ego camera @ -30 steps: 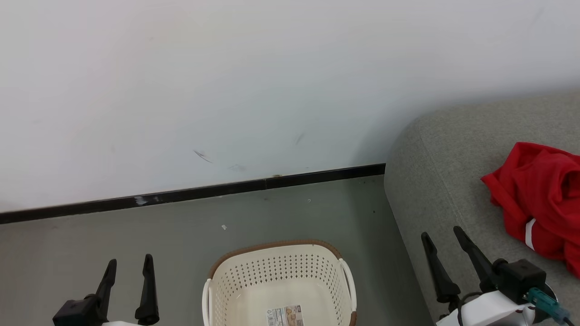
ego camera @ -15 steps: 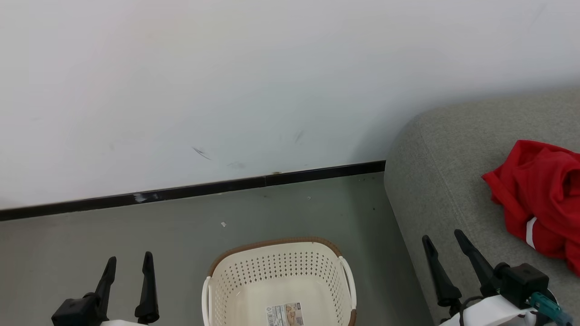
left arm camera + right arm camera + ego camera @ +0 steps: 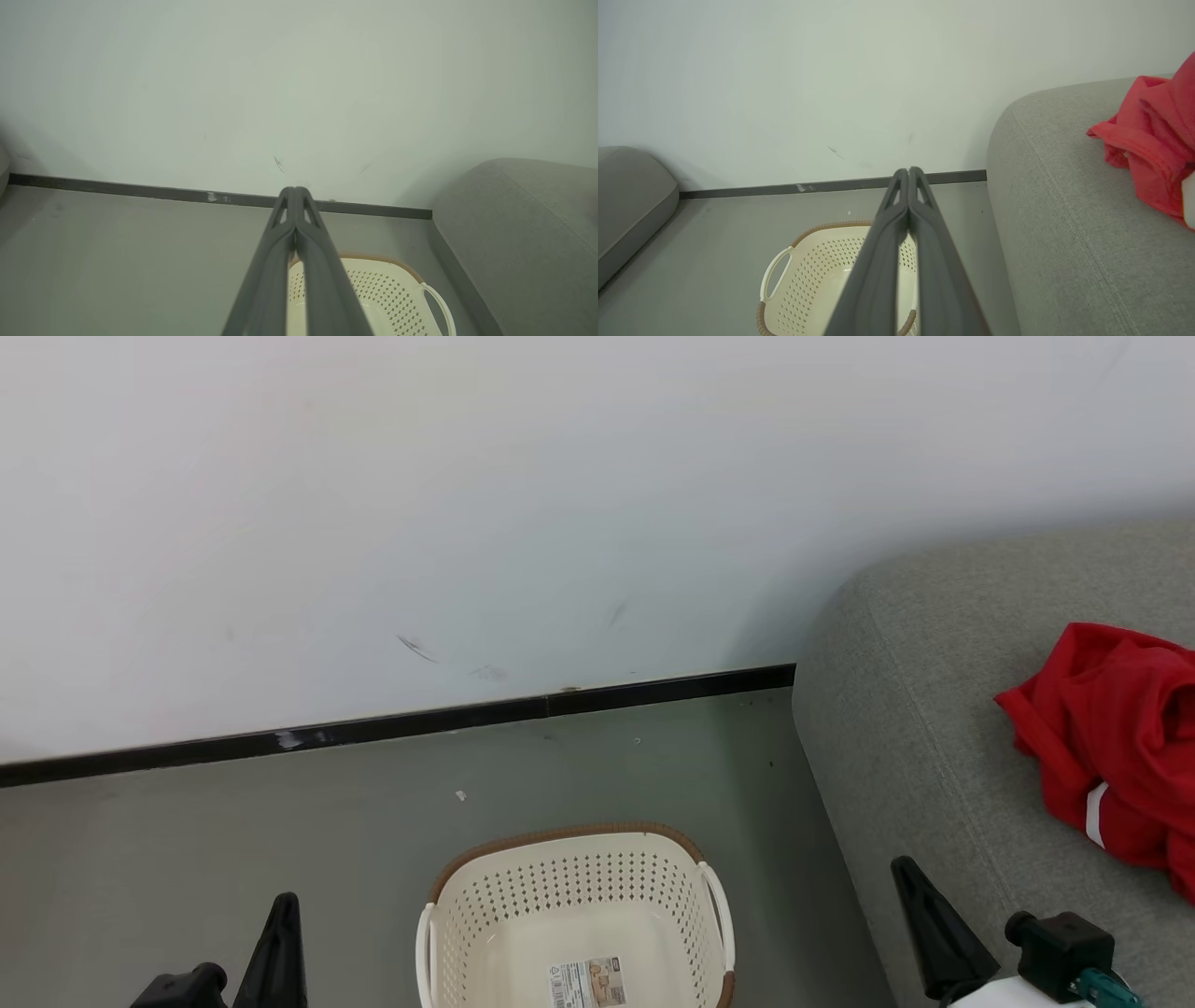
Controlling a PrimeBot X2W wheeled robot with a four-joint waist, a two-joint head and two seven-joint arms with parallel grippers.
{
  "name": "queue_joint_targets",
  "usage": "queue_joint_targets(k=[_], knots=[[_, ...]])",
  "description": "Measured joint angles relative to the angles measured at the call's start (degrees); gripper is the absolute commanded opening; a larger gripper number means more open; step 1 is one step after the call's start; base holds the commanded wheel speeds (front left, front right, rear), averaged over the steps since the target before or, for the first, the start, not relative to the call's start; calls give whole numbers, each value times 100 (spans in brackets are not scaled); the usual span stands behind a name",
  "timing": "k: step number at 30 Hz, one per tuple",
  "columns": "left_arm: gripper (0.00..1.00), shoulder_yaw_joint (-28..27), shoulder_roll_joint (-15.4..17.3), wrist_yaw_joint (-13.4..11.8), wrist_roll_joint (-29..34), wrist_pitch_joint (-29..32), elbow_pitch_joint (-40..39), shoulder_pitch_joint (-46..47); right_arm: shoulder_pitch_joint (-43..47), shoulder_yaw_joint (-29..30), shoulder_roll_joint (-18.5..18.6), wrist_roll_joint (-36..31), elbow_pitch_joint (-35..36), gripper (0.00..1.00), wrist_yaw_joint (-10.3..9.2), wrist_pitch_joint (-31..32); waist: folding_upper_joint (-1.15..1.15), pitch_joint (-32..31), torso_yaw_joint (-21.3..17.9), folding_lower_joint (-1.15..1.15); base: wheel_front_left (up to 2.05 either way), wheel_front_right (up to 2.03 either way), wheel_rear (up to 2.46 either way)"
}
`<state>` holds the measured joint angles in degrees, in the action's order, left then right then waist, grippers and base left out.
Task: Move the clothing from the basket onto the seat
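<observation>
Head view, with both wrist views. A pale wall point(image 3: 467, 476) occupies the far half of the scene and meets the grey floor point(image 3: 233, 840) along a dark skirting strip point(image 3: 420, 723). On the right stands the seat point(image 3: 934, 709), a grey woven cushion with a rounded far-left corner, its left flank dropping to the floor just beside the basket. In the right wrist view a second grey cushion point(image 3: 630, 196) lies at the far left, against the wall.

The basket point(image 3: 560, 833), cream and perforated with a brown rim, stands upright on the floor at near centre, between the two arms, with a white side handle on each flank. The clothing point(image 3: 1111, 728) lies crumpled on top of the seat at the right edge, well apart from the basket; it is bright red, with one white stripe point(image 3: 1097, 803) showing on its near side. How many garments make up the heap cannot be told.

The right gripper point(image 3: 910, 877) rises at the lower right, over the seat's near-left edge, its fingers closed together on nothing and clear of the clothing. The left gripper point(image 3: 283, 907) stands at the lower left above bare floor, left of the basket, likewise closed and empty; each wrist view shows its two dark fingers pressed tip to tip.

A printed label sticker point(image 3: 586, 985) lies on the basket's bottom. Dark scuff marks point(image 3: 415, 649) cross the wall above the skirting.
</observation>
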<state>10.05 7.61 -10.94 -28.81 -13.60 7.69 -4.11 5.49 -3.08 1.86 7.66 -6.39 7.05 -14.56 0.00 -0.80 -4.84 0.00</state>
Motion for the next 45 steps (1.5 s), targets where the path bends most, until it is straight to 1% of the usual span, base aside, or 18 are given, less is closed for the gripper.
queue_joint_targets(k=[5,10,16,19,27,33,40,45], knots=[[0,-51,-5,58,-227,74,11,-7,38,-107,0,256,68,0,0,0,0,4,2,0,0,0,0],[0,-144,-29,153,-723,199,14,-6,165,-168,0,742,196,0,0,0,0,12,15,0,0,0,0],[0,-212,-62,223,-1103,305,15,-2,158,-118,0,1430,213,0,0,54,0,16,52,2,0,0,0],[0,-250,-76,285,-1269,388,16,1,148,-42,0,1772,203,0,0,104,0,15,77,9,0,0,0],[0,-372,-129,381,-1775,565,35,19,120,44,31,2499,160,0,0,256,0,3,141,39,0,0,0],[0,-453,-175,464,-2161,656,56,27,101,62,81,3053,58,0,0,399,0,-9,177,49,0,0,0],[0,-561,-207,566,-2603,806,80,138,-30,85,175,3709,-5,0,0,487,0,-13,212,50,0,0,0],[0,-625,-229,661,-2920,907,101,142,-116,94,201,4179,-108,0,0,578,0,-8,236,41,0,0,0]])
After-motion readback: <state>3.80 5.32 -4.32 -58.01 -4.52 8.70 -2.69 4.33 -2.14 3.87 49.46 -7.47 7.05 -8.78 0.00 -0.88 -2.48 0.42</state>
